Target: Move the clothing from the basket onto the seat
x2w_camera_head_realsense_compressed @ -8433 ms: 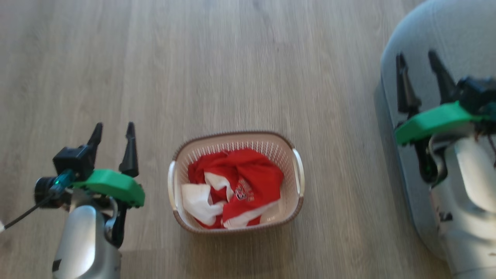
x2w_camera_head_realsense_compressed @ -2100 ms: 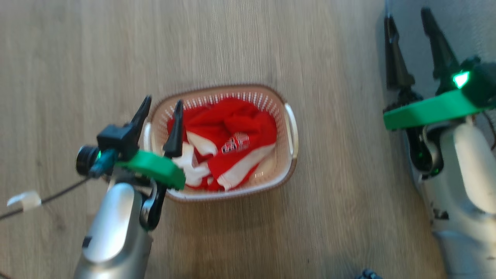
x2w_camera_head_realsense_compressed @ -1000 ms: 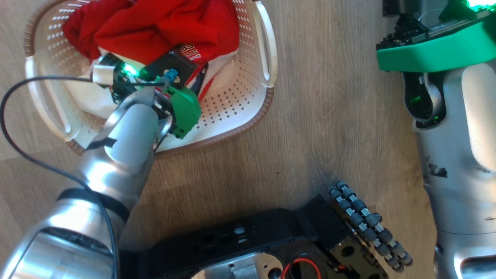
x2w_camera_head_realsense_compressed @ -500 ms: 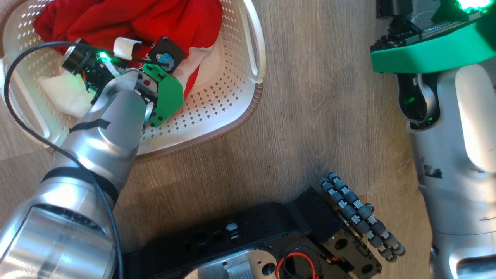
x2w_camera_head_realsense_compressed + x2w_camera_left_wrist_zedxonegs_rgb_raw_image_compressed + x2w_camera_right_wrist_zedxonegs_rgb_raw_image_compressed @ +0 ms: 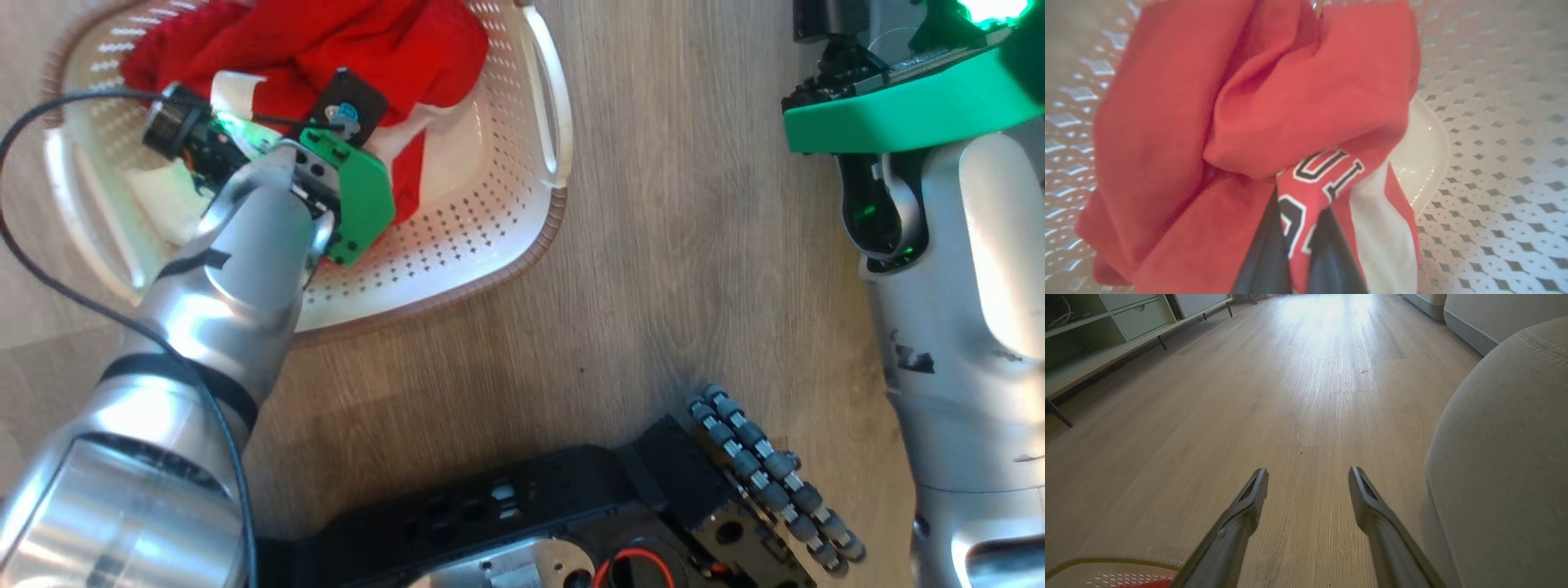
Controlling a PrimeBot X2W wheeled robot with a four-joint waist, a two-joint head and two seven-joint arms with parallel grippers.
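Your left gripper (image 5: 1299, 203) clamps a thin clothing (image 5: 1306, 102) fold, bottom centre; right gripper (image 5: 1308, 477) stands apart. Lift fast and you risk slippage.

surface: wood floor (image 5: 653, 269) | on it: basket (image 5: 490, 233), seat (image 5: 1502, 457)

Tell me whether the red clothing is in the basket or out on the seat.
In the basket. The clothing lies bunched inside its perforated walls, and the left gripper is shut on a lettered fold.
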